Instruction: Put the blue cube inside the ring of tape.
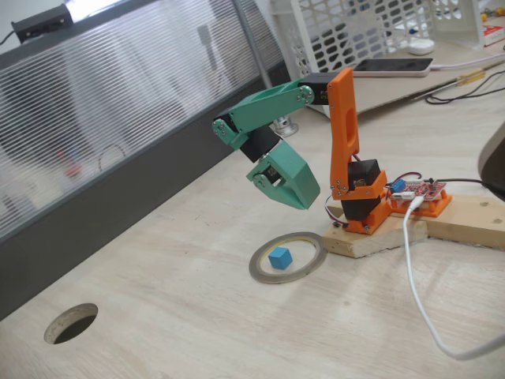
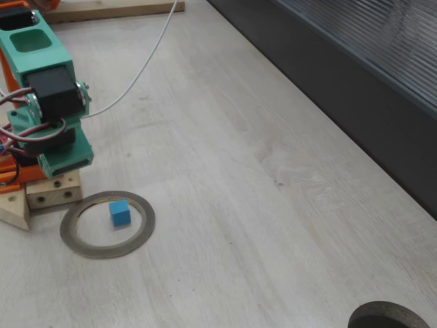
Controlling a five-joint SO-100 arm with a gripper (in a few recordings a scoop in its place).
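Your gripper hangs above the table at about twelve o'clock from the ring of tape, holding nothing; its jaw opening I cannot tell. The blue cube sits inside the ring, so placement looks done.

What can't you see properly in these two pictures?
- Gripper jaws: folded under the arm in both fixed views, so open or shut cannot be told.
- Round hole: cut off by a fixed view's bottom edge.
- Behind the ribbed panel: just blurry shapes.
- Blue cube sits plainly inside the tape ring.
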